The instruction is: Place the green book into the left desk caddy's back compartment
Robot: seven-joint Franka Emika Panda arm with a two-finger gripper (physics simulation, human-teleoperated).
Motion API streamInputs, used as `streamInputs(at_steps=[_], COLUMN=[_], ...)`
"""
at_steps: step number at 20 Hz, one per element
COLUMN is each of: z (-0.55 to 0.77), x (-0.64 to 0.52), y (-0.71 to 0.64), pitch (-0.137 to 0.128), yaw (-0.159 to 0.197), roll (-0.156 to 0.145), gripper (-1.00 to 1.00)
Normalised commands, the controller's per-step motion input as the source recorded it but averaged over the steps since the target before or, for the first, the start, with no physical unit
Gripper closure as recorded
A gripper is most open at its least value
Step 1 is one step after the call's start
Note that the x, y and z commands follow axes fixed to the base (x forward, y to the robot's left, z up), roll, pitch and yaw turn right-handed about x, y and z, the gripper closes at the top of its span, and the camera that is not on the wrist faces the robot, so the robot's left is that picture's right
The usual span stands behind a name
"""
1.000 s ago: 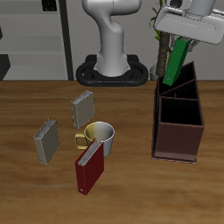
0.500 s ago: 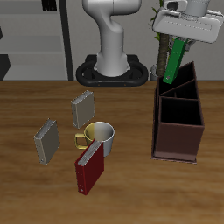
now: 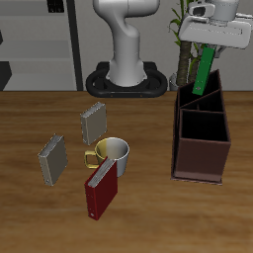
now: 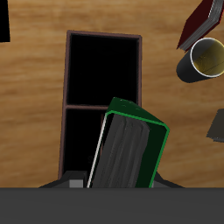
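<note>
One book is in play: the gripper [image 3: 211, 43] is clamped on the top of the green book [image 3: 205, 71], which hangs nearly upright in the air with a slight lean, its lower end at about the level of the rim of the left desk caddy [image 3: 201, 158]. In the exterior view that lower end sits over the back compartment [image 3: 201, 99], the section with the taller slanted walls. In the wrist view the green book [image 4: 129, 147] covers much of one dark opening of the caddy [image 4: 61, 96], while the other opening lies fully clear beyond the partition.

To do this step well, the book's lean probably needs squaring up so its lower edge points straight down into the opening and not at the partition or a slanted wall. A slow, vertical descent seems wise, with the grip kept firm until the book's lower end is well inside the walls. Release too high and the book could tip over the rim.

The yellow-handled mug [image 3: 109, 152], the dark red book [image 3: 100, 193] and the two grey books [image 3: 92, 121] lie well apart from the caddy on the bench [image 3: 148, 217].
</note>
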Motion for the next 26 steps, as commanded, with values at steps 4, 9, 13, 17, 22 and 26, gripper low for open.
streamInputs(at_steps=[4,9,13,17,22,26], z=[-0.11,-0.07,-0.09,-0.12,-0.06,-0.07], x=[-0.14,-0.05,0.05,0.06,0.02,0.02], y=[0.16,0.15,0.06,0.07,0.01,0.04], pitch=[0.011,-0.004,0.024,0.035,0.010,0.010], yaw=[-0.002,0.018,-0.008,-0.004,-0.019,0.003], roll=[0.024,0.021,0.010,0.020,-0.005,0.008], gripper=[1.00,1.00,1.00,1.00,1.00,1.00])
